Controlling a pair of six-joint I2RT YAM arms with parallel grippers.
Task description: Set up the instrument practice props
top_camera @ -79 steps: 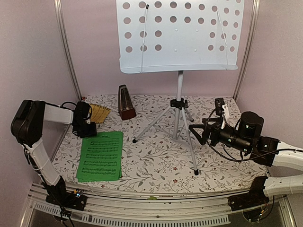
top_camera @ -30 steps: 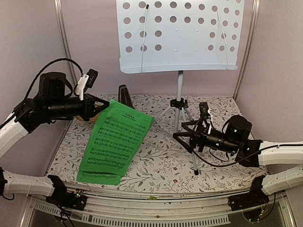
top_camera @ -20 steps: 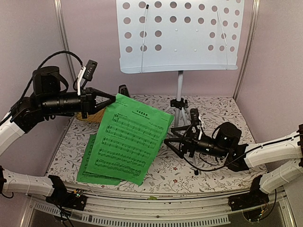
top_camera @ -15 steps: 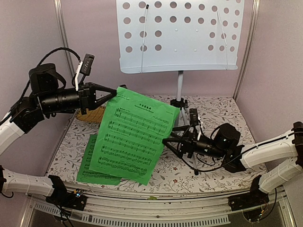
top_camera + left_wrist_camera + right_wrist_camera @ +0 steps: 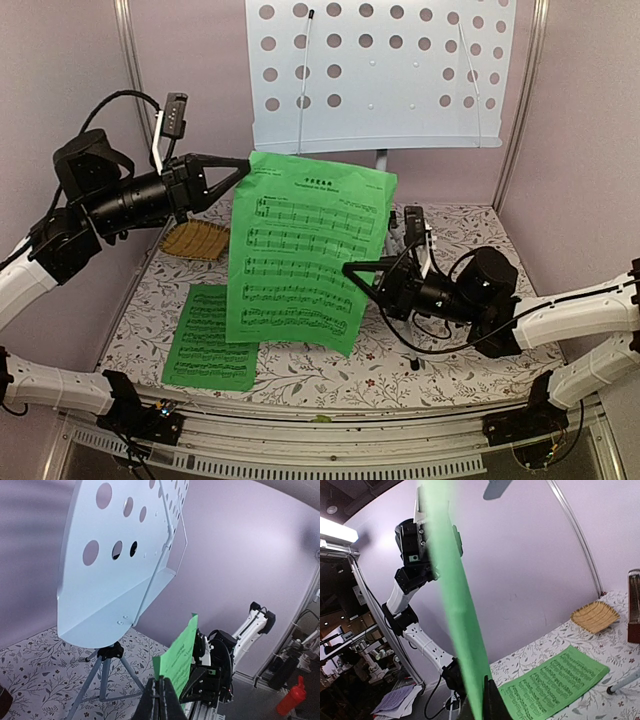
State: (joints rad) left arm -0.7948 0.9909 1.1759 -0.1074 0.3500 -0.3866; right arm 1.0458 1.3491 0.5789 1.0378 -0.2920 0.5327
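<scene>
Held green sheet-music booklet point(image 5: 305, 250) aloft before music stand point(image 5: 380, 75), clamped at top corner in left tool point(image 5: 243, 168), pinched at side edge in right tool point(image 5: 349, 268); judged light, floppy, best taken by edges.

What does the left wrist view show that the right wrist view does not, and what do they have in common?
Only the left wrist view shows more than a corner of the perforated desk of the music stand and the right arm. Only the right wrist view shows the flat green sheet on the table, the straw mat, the metronome and the left arm. Both show the held green sheet edge-on, clamped in that camera's own jaws, and the floral table cover.
</scene>
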